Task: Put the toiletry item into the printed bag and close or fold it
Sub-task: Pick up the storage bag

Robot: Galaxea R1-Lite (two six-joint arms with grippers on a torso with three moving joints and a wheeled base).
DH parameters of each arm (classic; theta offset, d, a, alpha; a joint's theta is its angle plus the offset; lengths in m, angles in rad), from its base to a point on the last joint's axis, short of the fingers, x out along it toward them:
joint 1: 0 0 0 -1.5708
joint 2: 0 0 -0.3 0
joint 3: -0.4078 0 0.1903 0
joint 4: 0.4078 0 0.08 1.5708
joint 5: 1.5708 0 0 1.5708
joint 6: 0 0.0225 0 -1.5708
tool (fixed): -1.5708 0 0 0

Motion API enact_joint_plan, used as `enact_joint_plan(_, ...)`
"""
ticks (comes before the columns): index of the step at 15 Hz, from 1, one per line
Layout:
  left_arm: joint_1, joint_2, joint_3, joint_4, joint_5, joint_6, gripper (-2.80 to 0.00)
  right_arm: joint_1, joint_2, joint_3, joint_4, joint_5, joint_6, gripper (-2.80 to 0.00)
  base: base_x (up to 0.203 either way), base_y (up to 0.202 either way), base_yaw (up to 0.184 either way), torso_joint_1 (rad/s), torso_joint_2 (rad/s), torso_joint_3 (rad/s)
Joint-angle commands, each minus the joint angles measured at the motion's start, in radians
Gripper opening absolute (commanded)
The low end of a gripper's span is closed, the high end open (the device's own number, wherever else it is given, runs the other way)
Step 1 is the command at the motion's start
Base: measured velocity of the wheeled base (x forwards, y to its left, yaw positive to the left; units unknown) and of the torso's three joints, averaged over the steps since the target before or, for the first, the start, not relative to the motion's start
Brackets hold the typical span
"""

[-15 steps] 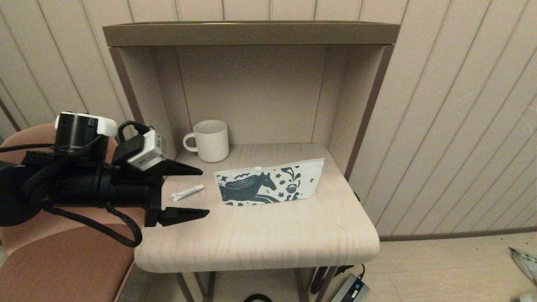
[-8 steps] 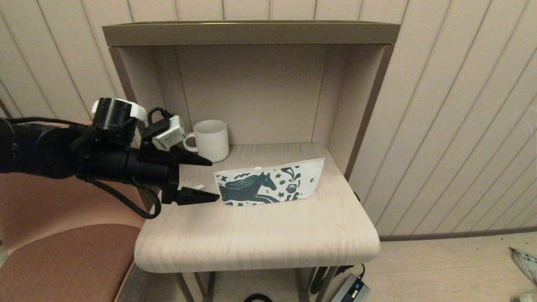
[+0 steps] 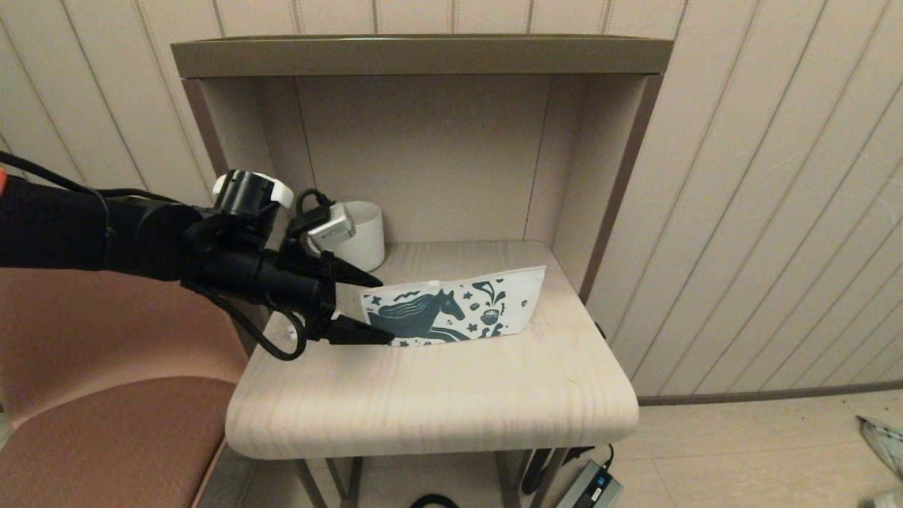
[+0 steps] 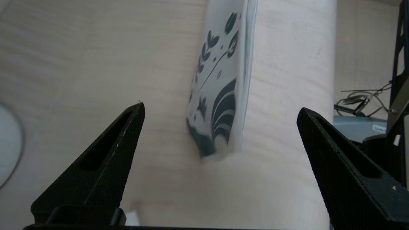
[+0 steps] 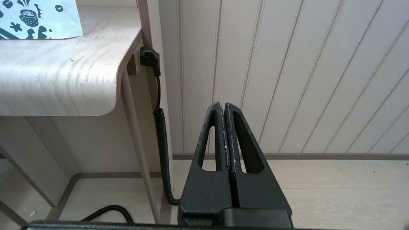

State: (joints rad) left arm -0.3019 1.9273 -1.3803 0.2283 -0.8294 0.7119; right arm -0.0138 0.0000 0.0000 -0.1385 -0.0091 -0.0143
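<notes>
The left gripper (image 3: pixel 363 307) is hovering low over the table (image 3: pixel 437 395), its fingers spread wide with nothing between them, its tips bracketing the left end of the printed bag (image 3: pixel 455 314). In the left wrist view the printed bag (image 4: pixel 220 95) is standing between the two open fingers (image 4: pixel 105 159), apart from both. The bag is standing upright, its long axis running left to right across the table, the horse facing right and the zip edge along the top; whether anything is inside cannot be told. The toiletry item is partly hidden behind the left arm in the head view. Behind the gripper, the white mug (image 3: pixel 363 236) is standing upright at the back of the alcove. The right gripper (image 5: pixel 225 140) is hanging beside the table's right edge with its jaws pressed together, holding nothing.
</notes>
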Motion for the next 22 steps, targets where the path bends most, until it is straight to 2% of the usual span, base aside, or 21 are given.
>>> enact_joint_plan(1,-0.023,0.007,-0.011,0.013,-0.002,0.004,0.00,0.000,0.002,0.000,-0.001,0.000,0.000,-2.80,0.000,0.000,0.000,0.000,0.00,0.000)
enact_joint_plan(10,-0.046,0.009,-0.017,0.016,0.003,-0.005,0.00,0.000,0.002,0.000,-0.001,0.000,0.000,-2.80,0.000,0.000,0.000,0.000,0.00,0.000)
enact_joint_plan(11,-0.046,0.007,-0.011,0.010,0.003,-0.005,-2.80,0.000,0.002,0.000,-0.001,0.000,0.000,-2.80,0.000,0.000,0.000,0.000,0.00,0.000)
enact_joint_plan(22,-0.055,0.004,0.014,0.016,-0.009,-0.006,-2.80,0.000,0.002,0.000,-0.001,0.000,-0.001,-2.80,0.000,0.000,0.000,0.000,0.00,0.000)
